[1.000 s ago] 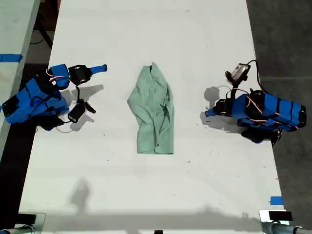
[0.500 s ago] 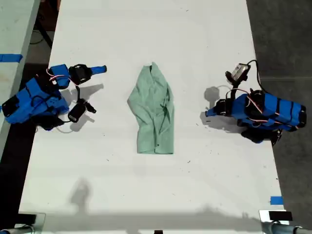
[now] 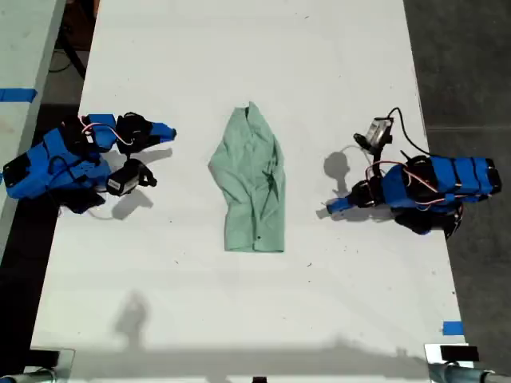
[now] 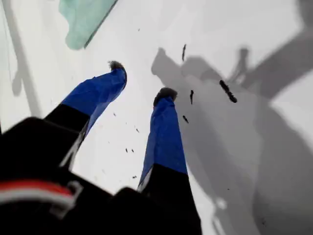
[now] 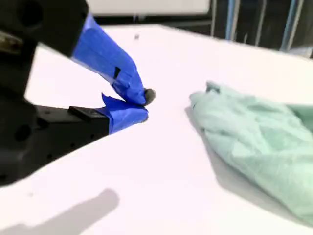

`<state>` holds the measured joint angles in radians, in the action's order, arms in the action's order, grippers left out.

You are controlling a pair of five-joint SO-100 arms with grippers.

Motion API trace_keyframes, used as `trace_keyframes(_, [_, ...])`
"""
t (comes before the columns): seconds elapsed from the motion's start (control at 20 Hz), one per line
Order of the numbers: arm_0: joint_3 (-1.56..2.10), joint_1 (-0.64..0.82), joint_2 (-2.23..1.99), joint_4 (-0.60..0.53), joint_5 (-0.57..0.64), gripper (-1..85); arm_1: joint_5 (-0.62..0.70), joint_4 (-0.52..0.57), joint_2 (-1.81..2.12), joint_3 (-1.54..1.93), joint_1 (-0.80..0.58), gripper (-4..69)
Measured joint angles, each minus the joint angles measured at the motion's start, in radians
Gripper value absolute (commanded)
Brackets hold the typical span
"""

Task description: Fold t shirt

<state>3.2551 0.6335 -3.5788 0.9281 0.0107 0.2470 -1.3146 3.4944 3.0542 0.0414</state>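
Both arms shifted, t shirt (image 3: 251, 183) lengthwise up-down

My first pincer (image 4: 142, 78) is spread, its two blue-taped fingers (image 4: 164, 137) well apart, dark tips pointing forward and down. Its arm (image 3: 435, 187) sits folded low at the exterior view's right. My second pincer (image 5: 143, 104) has its blue tips pressed together on nothing; its arm (image 3: 56, 163) crouches at the exterior view's left, pincer reaching inward

Mint-green t shirt (image 3: 252, 182), white table (image 3: 239, 64)
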Motion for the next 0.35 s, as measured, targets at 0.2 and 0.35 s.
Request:
trace_keyframes(0.2, [0.000, 0.101, 0.000, 0.077, 0.057, 7.6, 0.018, 0.000, 0.000, 0.000, 0.014, 14.6])
trace_keyframes(0.35, [0.000, 0.178, 0.000, 0.080, 0.133, 8.4, 0.196, 0.000, 0.000, 0.000, -0.077, 14.5])
